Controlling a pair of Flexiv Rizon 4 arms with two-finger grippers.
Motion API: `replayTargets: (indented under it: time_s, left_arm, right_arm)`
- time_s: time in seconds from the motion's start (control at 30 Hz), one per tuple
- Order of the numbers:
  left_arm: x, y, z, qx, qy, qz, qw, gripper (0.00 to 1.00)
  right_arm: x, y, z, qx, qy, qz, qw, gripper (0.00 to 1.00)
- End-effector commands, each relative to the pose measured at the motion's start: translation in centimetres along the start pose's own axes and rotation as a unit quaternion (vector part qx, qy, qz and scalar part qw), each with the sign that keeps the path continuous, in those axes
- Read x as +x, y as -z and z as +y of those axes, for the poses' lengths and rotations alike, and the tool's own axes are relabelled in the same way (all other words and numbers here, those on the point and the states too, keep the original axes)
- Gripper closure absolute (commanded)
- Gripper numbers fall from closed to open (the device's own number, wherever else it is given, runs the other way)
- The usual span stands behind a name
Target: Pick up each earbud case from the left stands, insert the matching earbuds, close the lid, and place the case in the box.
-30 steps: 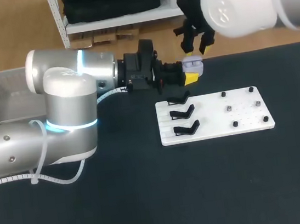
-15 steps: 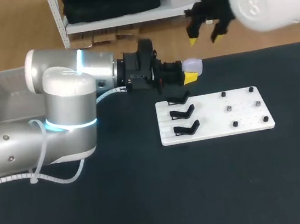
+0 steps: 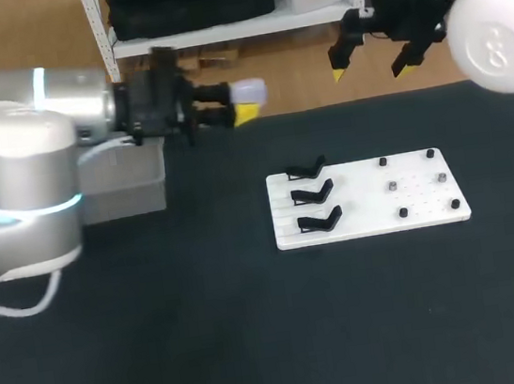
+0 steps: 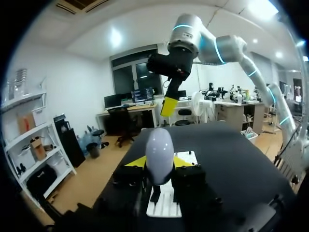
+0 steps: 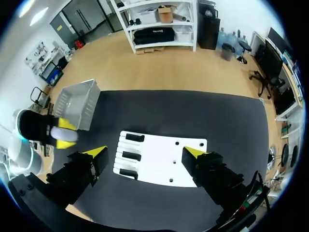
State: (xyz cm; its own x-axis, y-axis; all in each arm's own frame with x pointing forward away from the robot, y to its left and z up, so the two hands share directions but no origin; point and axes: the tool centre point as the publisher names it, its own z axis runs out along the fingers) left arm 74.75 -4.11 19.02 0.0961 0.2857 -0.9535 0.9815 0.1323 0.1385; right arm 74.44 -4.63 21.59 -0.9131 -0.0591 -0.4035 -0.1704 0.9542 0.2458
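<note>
The left gripper [image 3: 243, 102], upper left of centre, is clenched on the pale earbud case [image 3: 249, 90], right of the grey box [image 3: 128, 185]; the right gripper [image 3: 371, 65] hangs released, upper right

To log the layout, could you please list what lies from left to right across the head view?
Grey box → earbud case in the left gripper → black stands → right gripper.

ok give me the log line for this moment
left gripper: shut on case, beside box | right gripper: open, empty, above table's far edge | stands: all three empty
</note>
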Motion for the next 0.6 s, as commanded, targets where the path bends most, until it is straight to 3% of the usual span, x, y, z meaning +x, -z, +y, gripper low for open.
replayTargets:
  time_s: [0.03, 0.37, 0.6]
  left_arm:
    - [0.5, 8.8, -0.6, -0.03, -0.009, 0.007, 0.999, 1.0]
    - [2.2, 15.9, 2.4, -0.045, 0.013, 0.06, 0.997, 1.0]
    - [5.8, 18.7, 4.7, -0.046, 0.045, 0.09, 0.994, 1.0]
  right_arm:
    - [0.3, 0.1, 0.0, 0.002, -0.001, -0.01, 1.0, 0.0]
    - [0.3, 0.1, 0.0, 0.002, -0.001, -0.01, 1.0, 0.0]
    - [0.3, 0.1, 0.0, 0.002, -0.001, -0.01, 1.0, 0.0]
